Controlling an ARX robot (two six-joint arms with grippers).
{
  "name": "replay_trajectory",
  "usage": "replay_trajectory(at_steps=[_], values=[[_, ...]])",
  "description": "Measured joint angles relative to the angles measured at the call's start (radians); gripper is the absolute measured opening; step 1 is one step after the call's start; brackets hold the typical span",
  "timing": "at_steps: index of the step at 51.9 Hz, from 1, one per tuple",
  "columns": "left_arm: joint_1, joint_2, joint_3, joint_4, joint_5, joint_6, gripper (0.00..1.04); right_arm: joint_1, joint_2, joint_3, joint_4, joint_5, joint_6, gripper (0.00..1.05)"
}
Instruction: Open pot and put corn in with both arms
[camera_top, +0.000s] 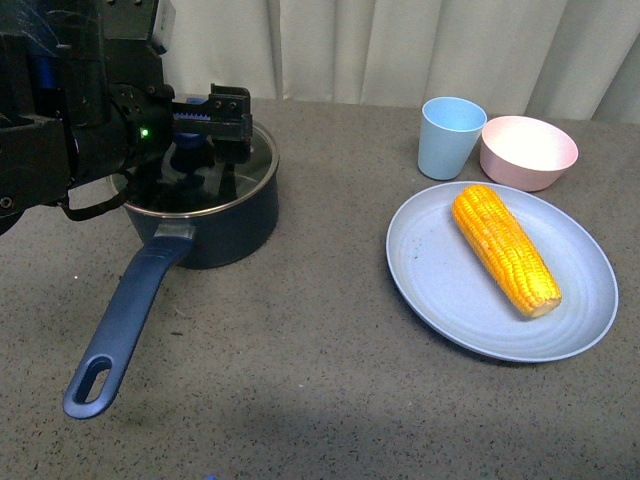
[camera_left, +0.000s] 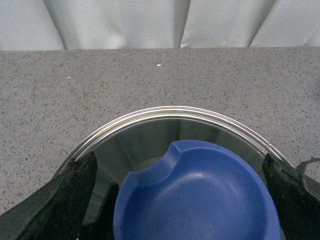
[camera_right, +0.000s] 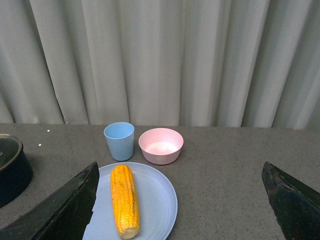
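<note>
Grey speckled counter (camera_top: 300, 400), front: lidded pot (camera_top: 215, 225) left, corn (camera_top: 505, 250) on plate (camera_top: 440, 300) right. Left wrist: left end effector (camera_left: 177, 192) spread wide around blue knob (camera_left: 200, 200), gripping nothing; an off-centre close could drag the lid (camera_left: 145, 135). Right wrist: right end effector (camera_right: 180, 205) wide open, empty.

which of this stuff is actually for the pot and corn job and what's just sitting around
For the job:
pot
glass lid, still on the pot
corn
left gripper, open over the lid

Just lying about:
light blue cup
pink bowl
blue plate, which only carries the corn
</note>
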Motion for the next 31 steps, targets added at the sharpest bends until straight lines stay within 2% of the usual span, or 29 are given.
replay_trajectory(at_steps=[8, 10, 15, 18, 20, 31], values=[[0.0, 0.002, 0.0, 0.0, 0.0, 0.0, 0.98, 0.0, 0.0, 0.0, 0.0, 0.0, 0.0, 0.95], [0.0, 0.002, 0.002, 0.0, 0.001, -0.001, 0.95, 0.0, 0.0, 0.0, 0.0, 0.0, 0.0, 0.95], [-0.001, 0.002, 0.002, 0.005, 0.0, 0.002, 0.81, 0.0, 0.0, 0.0, 0.0, 0.0, 0.0, 0.95], [-0.005, 0.002, 0.002, 0.018, 0.003, 0.016, 0.66, 0.0, 0.0, 0.0, 0.0, 0.0, 0.0, 0.95], [-0.007, 0.002, 0.002, 0.018, 0.001, 0.016, 0.63, 0.0, 0.0, 0.0, 0.0, 0.0, 0.0, 0.95], [-0.008, -0.01, 0.0, 0.016, 0.0, 0.018, 0.62, 0.0, 0.0, 0.0, 0.0, 0.0, 0.0, 0.95]])
